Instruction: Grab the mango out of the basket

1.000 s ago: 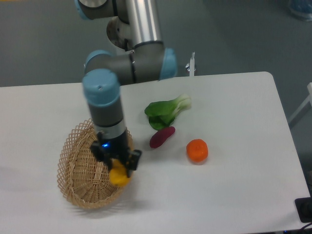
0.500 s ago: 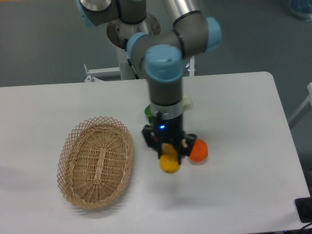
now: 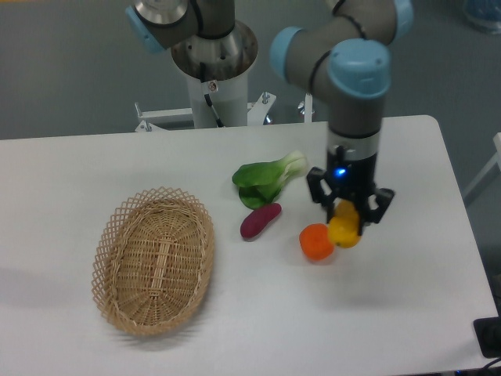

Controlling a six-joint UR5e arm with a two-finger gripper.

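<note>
Basket: the tan wicker basket (image 3: 154,270) lies at the left of the white table (image 3: 70,172), oval, its long axis running from 12 to 6 o'clock, nothing inside it.

Purple vegetable: a small purple vegetable (image 3: 260,220) lies at 2 o'clock from the basket, apart from its rim, tilted with its upper end toward 2 o'clock.

Leafy green: a leafy green vegetable (image 3: 266,178) sits at 12 o'clock from the purple vegetable and close to it (whether the two touch cannot be told), its pale stalk pointing to 2 o'clock.

Orange fruit: the round orange fruit (image 3: 316,242) rests on the table at 4 o'clock from the purple vegetable, a gap between them.

Mango: the yellow mango (image 3: 344,225) is outside the basket and well to its right, pinched in the gripper and overlapping the upper right edge of the orange fruit in this view.

Gripper: the gripper (image 3: 346,222) points down from the arm (image 3: 356,102) at a slight tilt, its two dark fingers (image 3: 317,196) clamped on either side of the mango, a blue light lit on the wrist above.
</note>
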